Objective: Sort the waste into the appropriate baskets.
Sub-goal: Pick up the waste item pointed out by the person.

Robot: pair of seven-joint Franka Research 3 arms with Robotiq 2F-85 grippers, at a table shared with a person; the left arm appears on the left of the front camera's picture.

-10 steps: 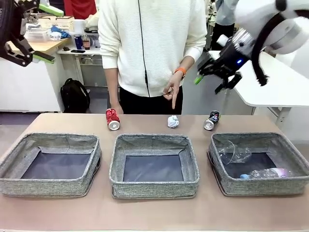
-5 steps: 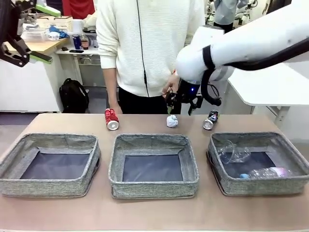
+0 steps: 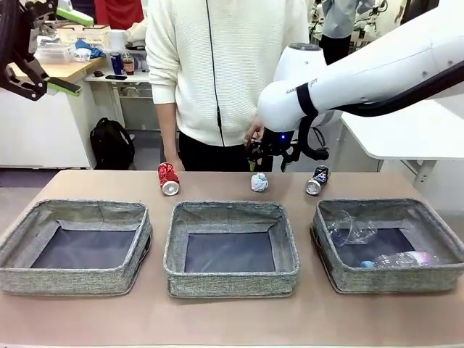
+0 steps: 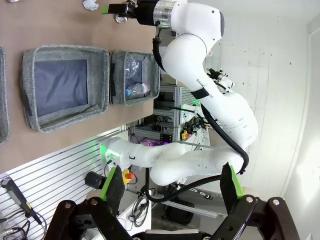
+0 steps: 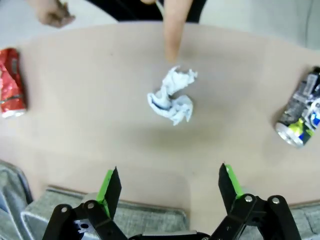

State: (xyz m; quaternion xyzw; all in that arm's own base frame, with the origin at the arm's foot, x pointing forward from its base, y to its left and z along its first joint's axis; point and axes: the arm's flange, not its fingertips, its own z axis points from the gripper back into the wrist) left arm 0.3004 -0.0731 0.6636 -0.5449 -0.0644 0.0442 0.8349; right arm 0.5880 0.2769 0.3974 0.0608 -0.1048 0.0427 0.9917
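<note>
My right gripper [image 5: 169,181] hangs over the far strip of the counter [image 3: 217,319] with its jaws spread wide and nothing between them. The crumpled white paper ball [image 5: 171,97] lies on the counter just beyond my green pads, roughly centred between them in the wrist view. A person's finger [image 5: 173,35] points down at the ball from the far side. The crushed red can [image 3: 168,178] lies on the counter to the ball's left and the dark can [image 3: 317,180] to its right, both behind the baskets. In the right basket [image 3: 391,206] lie a clear plastic cup [image 3: 350,229] and a clear bottle [image 3: 399,259]. My left gripper [image 3: 69,49] is raised high at the left, jaws wide, holding nothing.
</note>
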